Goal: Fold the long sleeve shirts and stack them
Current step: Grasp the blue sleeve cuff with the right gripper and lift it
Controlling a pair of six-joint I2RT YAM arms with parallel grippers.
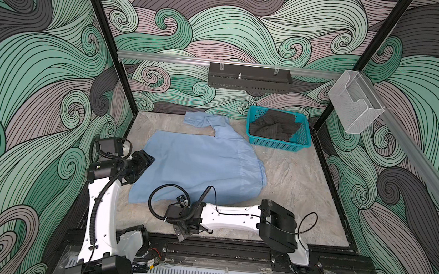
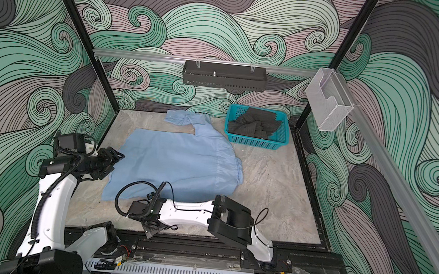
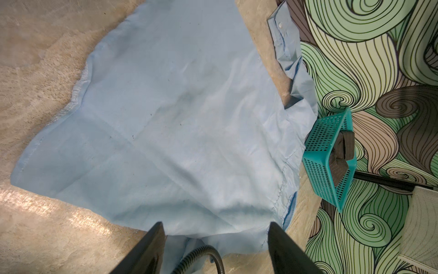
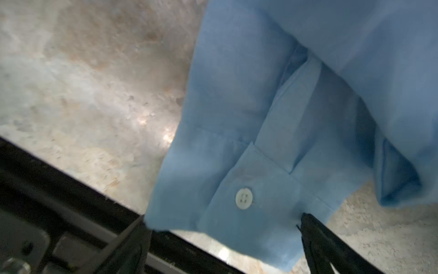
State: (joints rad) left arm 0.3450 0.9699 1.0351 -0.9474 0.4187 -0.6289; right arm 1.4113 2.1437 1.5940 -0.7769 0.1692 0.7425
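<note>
Blue shirt [image 1: 196, 163], one, teal basket [image 1: 278, 144], one

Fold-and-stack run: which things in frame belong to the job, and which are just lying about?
Job:
- light blue shirt, spread on the table

Lying about:
- teal basket
- dark cloth in it; could be a garment, cannot tell
- black wall tray
- clear wall holder

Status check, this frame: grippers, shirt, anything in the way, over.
Left gripper open at shirt's edge; right gripper open, cuff between its jaws. Light blue shirt spread out, not yet folded. Teal basket close behind it, holding dark clothing.
</note>
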